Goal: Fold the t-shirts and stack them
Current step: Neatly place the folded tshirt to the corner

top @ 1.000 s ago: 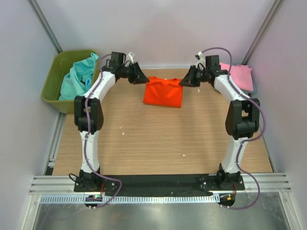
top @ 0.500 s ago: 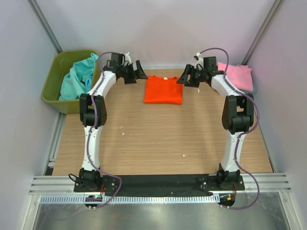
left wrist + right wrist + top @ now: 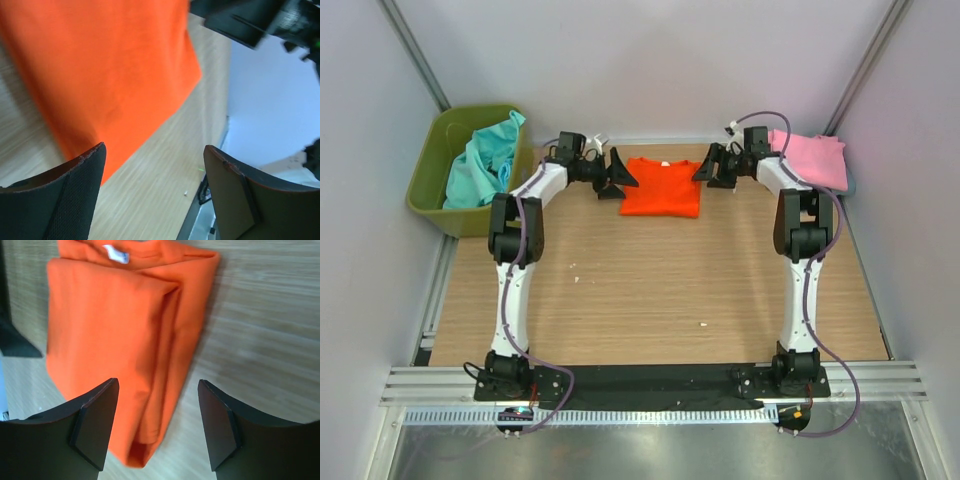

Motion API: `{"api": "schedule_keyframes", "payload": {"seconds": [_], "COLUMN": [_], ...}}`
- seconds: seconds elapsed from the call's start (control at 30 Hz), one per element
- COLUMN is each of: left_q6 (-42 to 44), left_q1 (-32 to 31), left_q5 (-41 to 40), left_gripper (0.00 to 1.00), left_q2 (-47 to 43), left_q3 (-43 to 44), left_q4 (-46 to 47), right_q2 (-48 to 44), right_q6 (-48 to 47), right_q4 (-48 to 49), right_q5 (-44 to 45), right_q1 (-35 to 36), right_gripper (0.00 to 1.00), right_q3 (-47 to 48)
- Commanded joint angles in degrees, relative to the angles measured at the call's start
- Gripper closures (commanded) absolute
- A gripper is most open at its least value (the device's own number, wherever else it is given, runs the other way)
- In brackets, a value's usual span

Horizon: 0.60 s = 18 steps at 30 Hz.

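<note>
the orange t-shirt lies folded flat on the wooden table, in the upper centre of the top view. it makes a compact rectangle whose long axis runs left to right across that frame, and the collar points toward the top edge. in the right wrist view the white neck label sits at the top of the frame, with the folded layers stacked along the shirt's right side.

the left gripper stands just off the shirt's left edge, fingers spread apart with nothing between them. the right gripper stands at the shirt's upper right corner, also spread (only cloth and table show in the gap).

a pink t-shirt lies at the upper right. teal t-shirts sit crumpled in the olive bin at the upper left.
</note>
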Motion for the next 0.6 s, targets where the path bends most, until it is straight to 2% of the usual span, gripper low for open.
{"api": "schedule_keyframes", "payload": {"seconds": [0.0, 0.23, 0.57], "left_q6": [-6.95, -9.06, -3.88], "left_q1": [-1.41, -3.17, -3.61], "left_q5": [8.57, 9.63, 6.12], "left_gripper": [0.21, 0.21, 0.2], "left_q2": [-2.7, -2.27, 1.51], "left_q3": [-0.24, -1.3, -2.0], "left_q4": [10.41, 12.88, 6.56], "right_q2": [2.17, 8.5, 10.7], "right_q6": [0.29, 3.45, 7.15], "right_q4": [2.66, 6.18, 8.38], "right_q5": [-2.64, -7.21, -11.17], "right_q1": [-0.87, -2.46, -1.75], "right_gripper": [0.3, 0.29, 0.29], "right_q3": [5.41, 9.46, 7.63]}}
